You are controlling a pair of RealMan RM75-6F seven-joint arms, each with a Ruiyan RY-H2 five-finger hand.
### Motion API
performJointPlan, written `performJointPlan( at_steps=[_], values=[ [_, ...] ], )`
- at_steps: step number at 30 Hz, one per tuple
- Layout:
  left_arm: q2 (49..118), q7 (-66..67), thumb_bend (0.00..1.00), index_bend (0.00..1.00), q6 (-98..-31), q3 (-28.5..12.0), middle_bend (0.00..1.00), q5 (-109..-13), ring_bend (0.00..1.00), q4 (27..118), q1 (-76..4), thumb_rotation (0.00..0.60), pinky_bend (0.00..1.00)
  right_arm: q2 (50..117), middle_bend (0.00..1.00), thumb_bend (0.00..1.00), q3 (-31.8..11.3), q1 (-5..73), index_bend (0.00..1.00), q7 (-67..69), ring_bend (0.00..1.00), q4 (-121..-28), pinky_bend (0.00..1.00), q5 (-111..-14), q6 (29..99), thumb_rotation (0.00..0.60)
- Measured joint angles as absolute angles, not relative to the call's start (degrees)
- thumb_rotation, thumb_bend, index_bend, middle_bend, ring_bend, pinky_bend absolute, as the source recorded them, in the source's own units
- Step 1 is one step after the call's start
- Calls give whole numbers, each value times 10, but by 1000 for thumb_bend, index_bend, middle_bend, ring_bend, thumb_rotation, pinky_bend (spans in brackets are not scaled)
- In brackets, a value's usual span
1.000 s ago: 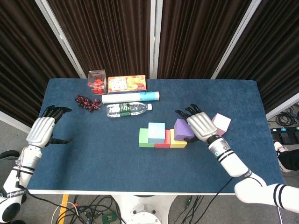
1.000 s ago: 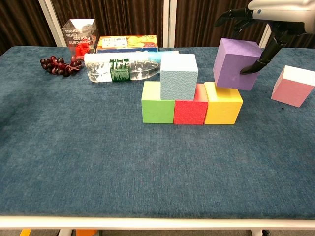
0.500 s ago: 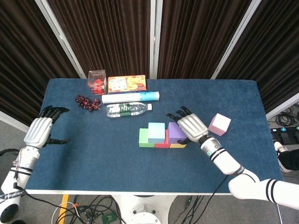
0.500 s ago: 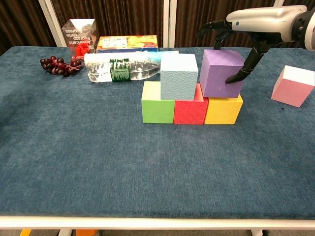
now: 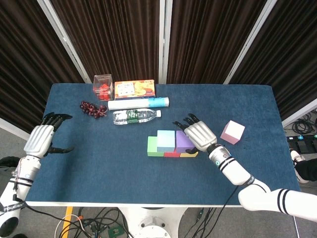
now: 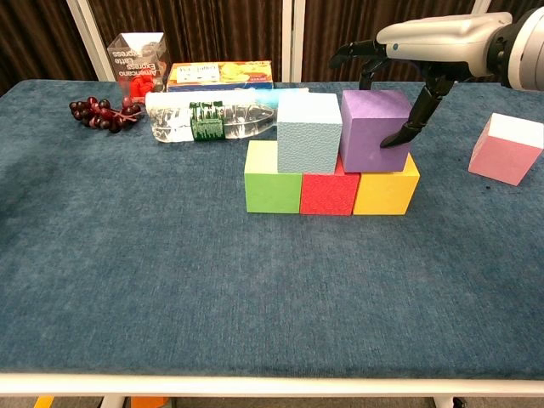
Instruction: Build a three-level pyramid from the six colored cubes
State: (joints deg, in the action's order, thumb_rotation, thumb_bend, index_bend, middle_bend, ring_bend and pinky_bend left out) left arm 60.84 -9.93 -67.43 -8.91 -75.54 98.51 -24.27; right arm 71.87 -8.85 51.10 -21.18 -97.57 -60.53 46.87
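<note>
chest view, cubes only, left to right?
green cube → light blue cube → red cube → purple cube, held by the right hand → yellow cube → pink cube, apart on the table.

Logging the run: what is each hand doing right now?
Left hand: open, holding nothing.
Right hand: gripping the purple foam cube.

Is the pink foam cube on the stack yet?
No, the pink foam cube sits alone on the table, right of the yellow cube.
</note>
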Motion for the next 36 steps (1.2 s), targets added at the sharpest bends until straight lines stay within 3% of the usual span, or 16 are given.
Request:
performJointPlan(
  at_steps=[36],
  values=[
    [612,-124,86,183,-673,-90,152,-765,92,970,-236,600,64,735,369,109,-77,527,5,-249,95,-979,0,-572,485,600]
  ],
)
